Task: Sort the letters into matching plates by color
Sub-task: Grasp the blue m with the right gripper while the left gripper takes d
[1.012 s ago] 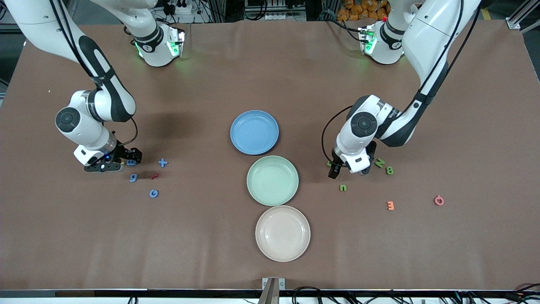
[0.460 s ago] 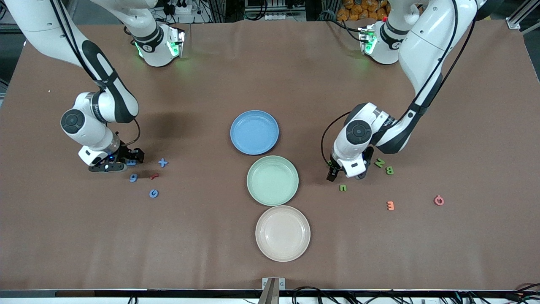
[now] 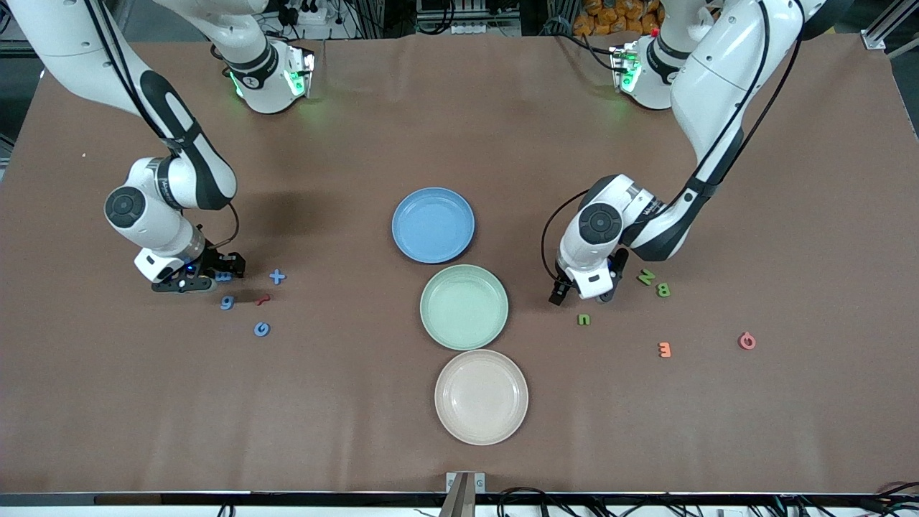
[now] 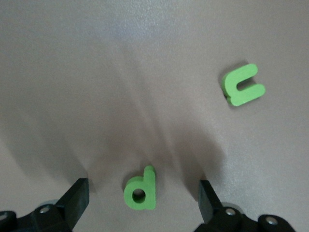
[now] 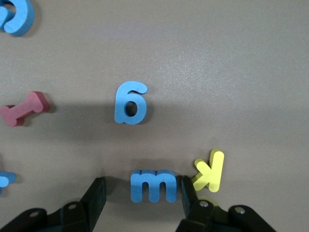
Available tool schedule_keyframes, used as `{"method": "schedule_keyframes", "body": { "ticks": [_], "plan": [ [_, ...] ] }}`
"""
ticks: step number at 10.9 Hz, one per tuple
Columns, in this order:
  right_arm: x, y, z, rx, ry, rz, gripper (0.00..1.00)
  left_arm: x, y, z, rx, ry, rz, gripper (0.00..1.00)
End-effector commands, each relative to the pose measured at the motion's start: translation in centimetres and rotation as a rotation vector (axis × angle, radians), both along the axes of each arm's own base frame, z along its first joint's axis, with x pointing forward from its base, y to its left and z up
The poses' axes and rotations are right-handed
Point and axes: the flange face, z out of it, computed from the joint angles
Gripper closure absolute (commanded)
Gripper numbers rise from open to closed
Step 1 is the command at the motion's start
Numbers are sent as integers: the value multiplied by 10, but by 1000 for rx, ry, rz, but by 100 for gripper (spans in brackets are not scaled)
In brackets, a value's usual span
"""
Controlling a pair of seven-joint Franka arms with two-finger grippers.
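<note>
Nearest you, toward the near edge of the counter (image 3: 143, 431), sits the cream plate (image 3: 481, 397), bare and no part of this job. Next up the centre line come the mint green plate (image 3: 464, 306) and then the blue plate (image 3: 433, 225); neither holds a letter, so by my reading sorting has not yet delivered anything.

Toward the right arm's end of the counter, you have a blue G (image 3: 262, 329), a blue 9 (image 3: 227, 302), a red piece (image 3: 263, 299) and a blue plus (image 3: 277, 276) lying loose. The right claw (image 5: 140, 193) is down at the counter, its jaws straddling a blue m (image 5: 153, 185). Over the last second those jaws have narrowed; one finger appears to touch the m, the other stands just off it, so the grip is closing but not made. A yellow k (image 5: 210, 170) lies just beside one finger; watch that it is not dragged along.

Toward the left arm's end, a green n (image 3: 584, 319) lies nearest, then a green 8 (image 3: 663, 289) and green N (image 3: 645, 276). An orange 3 (image 3: 665, 350) and pink 6 (image 3: 747, 340) are not your concern. The left claw (image 4: 142, 193) has drifted sideways and now brackets a green d (image 4: 141, 189), jaws fully spread, touching nothing.
</note>
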Motion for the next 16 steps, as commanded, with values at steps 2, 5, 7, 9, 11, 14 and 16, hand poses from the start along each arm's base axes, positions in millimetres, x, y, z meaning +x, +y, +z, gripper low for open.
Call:
{"method": "schedule_keyframes", "body": {
  "ticks": [2,5,7,9,11,14,16],
  "plan": [
    [-2,-3,-6,0,-11,7,36,1,-5,-2,12,-17,-11,0],
    [-2,-4,-6,-1,-11,4,75,0,-5,-2,7,-25,-5,100],
    [-1,-5,-1,-2,-11,1,100,2,-6,0,-4,-36,-3,100],
    [3,-4,10,-1,-13,-9,100,2,-6,0,-3,-37,-6,100],
    [10,-3,31,5,20,-26,100,12,0,9,-9,-57,-7,100],
    [19,18,62,45,7,-43,100,43,-16,57,-55,-157,-3,100],
    [26,41,82,69,35,-83,100,60,-36,92,-105,-218,-1,100]
  ]
}}
